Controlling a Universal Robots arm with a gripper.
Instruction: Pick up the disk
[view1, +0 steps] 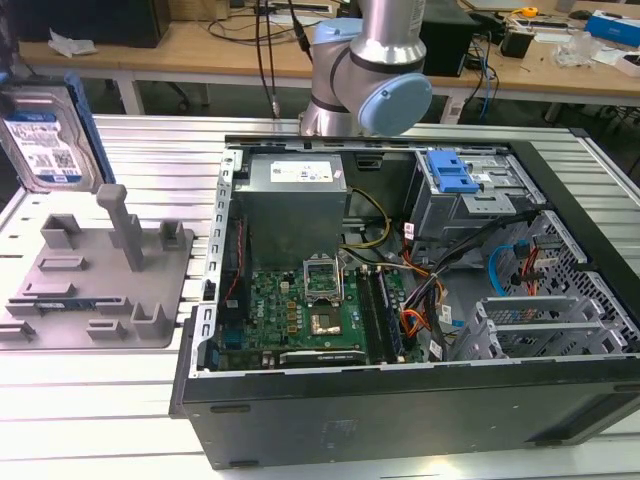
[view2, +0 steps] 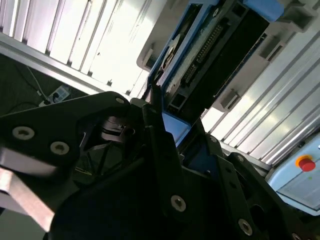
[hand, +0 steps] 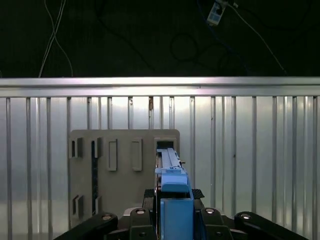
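The disk (view1: 42, 145) hangs upright in the air at the exterior view's far left, above the grey fixture plate (view1: 100, 280). It is silver with a white-and-blue label and blue rails. In the first wrist view I see the disk (hand: 169, 160) edge-on, its blue rail running between my black fingers, with my gripper (hand: 173, 196) shut on it over the fixture plate (hand: 120, 170). The second wrist view shows the disk (view2: 220, 55) from its connector end, clamped at its blue rail by my gripper (view2: 167, 125).
An open computer case (view1: 560, 400) fills the middle and right of the ribbed metal table (view1: 100, 420), with a grey power-supply box (view1: 295, 190) and a blue drive-cage bracket (view1: 450, 172) inside. A tall post (view1: 122, 225) rises from the fixture. A red button (view2: 306, 163) sits nearby.
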